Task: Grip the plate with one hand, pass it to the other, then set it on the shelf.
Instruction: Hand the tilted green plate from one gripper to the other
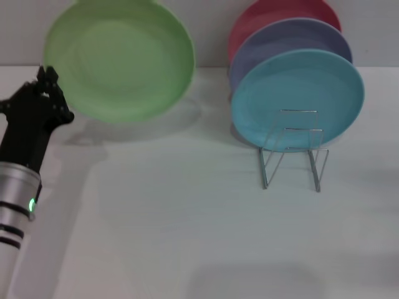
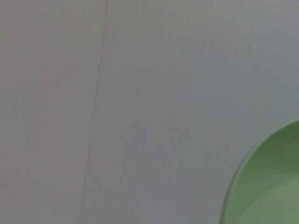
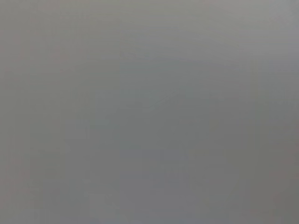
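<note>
Plate (image 1: 120, 59), light green, hangs upright and lifted, well left of the shelf (image 1: 293, 149), its left rim clenched by the left gripper (image 1: 48, 80). Right gripper is out of sight, so handover waits.

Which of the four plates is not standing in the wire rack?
The light green plate: the left gripper holds its edge up, far from the rack, where the turquoise, lilac and red plates stand.

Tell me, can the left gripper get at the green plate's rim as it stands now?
Probably yes: the left gripper sits right at the light green plate's near edge, with bare table around and the wire rack well off to the right.
</note>
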Action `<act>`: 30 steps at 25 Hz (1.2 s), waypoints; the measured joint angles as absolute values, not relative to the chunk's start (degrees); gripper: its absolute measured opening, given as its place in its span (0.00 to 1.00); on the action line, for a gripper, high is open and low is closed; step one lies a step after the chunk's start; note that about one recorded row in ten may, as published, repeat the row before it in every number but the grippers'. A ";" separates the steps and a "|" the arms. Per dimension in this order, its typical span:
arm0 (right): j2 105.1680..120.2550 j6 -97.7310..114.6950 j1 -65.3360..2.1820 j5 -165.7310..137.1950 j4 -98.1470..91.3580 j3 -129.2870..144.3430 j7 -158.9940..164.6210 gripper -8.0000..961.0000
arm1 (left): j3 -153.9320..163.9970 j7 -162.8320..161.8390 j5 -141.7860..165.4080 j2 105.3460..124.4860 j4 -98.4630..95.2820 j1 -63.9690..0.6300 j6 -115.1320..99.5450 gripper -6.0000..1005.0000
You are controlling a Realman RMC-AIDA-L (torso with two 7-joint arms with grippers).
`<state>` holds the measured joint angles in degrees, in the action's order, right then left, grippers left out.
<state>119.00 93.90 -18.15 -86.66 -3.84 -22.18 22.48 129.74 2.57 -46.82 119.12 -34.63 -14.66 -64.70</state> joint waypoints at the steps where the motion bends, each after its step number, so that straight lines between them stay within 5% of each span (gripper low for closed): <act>1: 119.00 95.39 -17.78 -86.66 -3.66 -20.11 22.53 0.67 | 131.13 2.75 -48.32 119.14 -34.58 -14.47 -65.10 0.03; 30: 118.99 90.47 -23.58 -88.30 10.79 8.10 16.06 0.67 | 157.01 24.32 -80.76 119.17 -43.12 -13.06 -73.12 0.04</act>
<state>118.99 90.47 -23.58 -88.30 10.79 8.10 16.06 157.01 24.32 -80.76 119.17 -43.12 -13.06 -73.12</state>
